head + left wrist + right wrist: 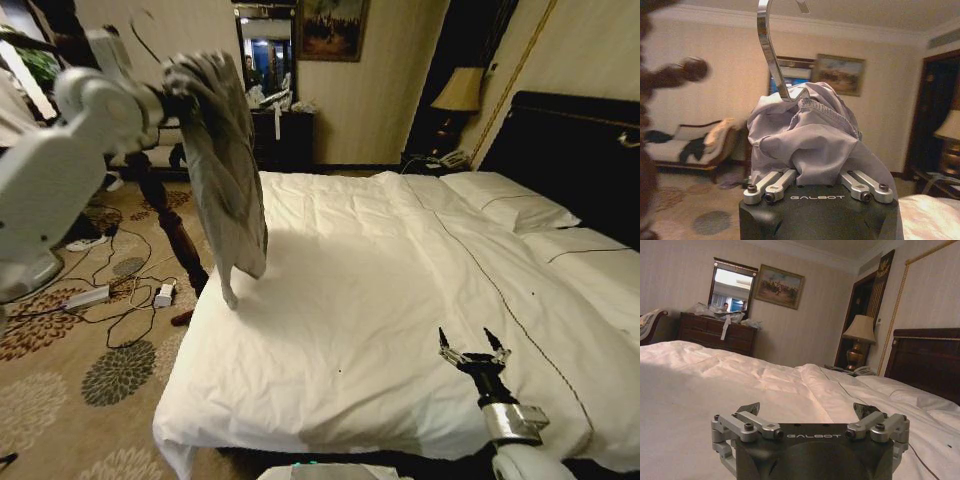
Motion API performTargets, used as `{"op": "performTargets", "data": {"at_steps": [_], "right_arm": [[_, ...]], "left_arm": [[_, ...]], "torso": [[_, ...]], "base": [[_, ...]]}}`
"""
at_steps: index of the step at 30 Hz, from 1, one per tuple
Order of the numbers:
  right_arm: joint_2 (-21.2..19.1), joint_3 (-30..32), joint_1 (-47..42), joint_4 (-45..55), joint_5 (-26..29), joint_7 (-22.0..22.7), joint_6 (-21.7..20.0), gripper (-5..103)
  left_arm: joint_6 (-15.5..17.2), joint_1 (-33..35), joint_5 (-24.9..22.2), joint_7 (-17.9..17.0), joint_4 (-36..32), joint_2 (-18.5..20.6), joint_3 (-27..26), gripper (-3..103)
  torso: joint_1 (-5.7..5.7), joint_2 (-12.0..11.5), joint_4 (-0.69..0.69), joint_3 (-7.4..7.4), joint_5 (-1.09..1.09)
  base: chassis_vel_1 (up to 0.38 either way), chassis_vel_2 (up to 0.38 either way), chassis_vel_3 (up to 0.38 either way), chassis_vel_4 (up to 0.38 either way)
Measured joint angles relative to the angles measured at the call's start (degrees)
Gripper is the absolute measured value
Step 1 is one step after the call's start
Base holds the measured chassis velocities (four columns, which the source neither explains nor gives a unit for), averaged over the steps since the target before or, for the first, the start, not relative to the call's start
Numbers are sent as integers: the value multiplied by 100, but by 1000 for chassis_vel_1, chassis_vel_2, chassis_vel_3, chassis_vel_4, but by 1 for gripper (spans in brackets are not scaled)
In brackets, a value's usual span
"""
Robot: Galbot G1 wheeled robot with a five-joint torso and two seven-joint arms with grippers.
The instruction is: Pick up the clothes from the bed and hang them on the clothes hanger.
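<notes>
The clothes (225, 170), a light grey shirt, hang in the air off the bed's left side. My left gripper (172, 88), raised high, is shut on their bunched top. In the left wrist view the shirt (810, 145) is crumpled over the left gripper (816, 181), hiding its fingertips. The clothes hanger's metal hook (771, 55) rises out of the collar. The bed (400, 280) lies bare under its white duvet. My right gripper (471, 341) hovers open low over the bed's near right part, with nothing between its fingers (748, 409).
A dark wooden stand (168, 215) rises from the carpet just left of the bed, and shows blurred and close (670, 75) in the left wrist view. Cables and a power strip (88, 296) lie on the floor. Pillows (510, 200), a black headboard (570, 150), a lamp (460, 90) and a dresser (282, 135) are farther off.
</notes>
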Motion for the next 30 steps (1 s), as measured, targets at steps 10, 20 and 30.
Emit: {"op": "performTargets", "data": {"at_steps": [10,20,30], "right_arm": [[0,0,1,0,0,2,0,100],[-1,-1,1,1,0,2,-1,100],[-1,0,1,1,0,2,-1,100]], "left_arm": [[246,-359,4,-83,916,-420,224,16],[421,-703,-63,-168,2092,-1099,236,16],[635,-918,-180,-526,2905,-1436,248,16]], "torso": [[-1,0,-2,0,-1],[0,0,-1,0,-1],[-1,0,0,0,0]], "base": [[0,0,0,0],[0,0,0,0],[0,0,0,0]]}}
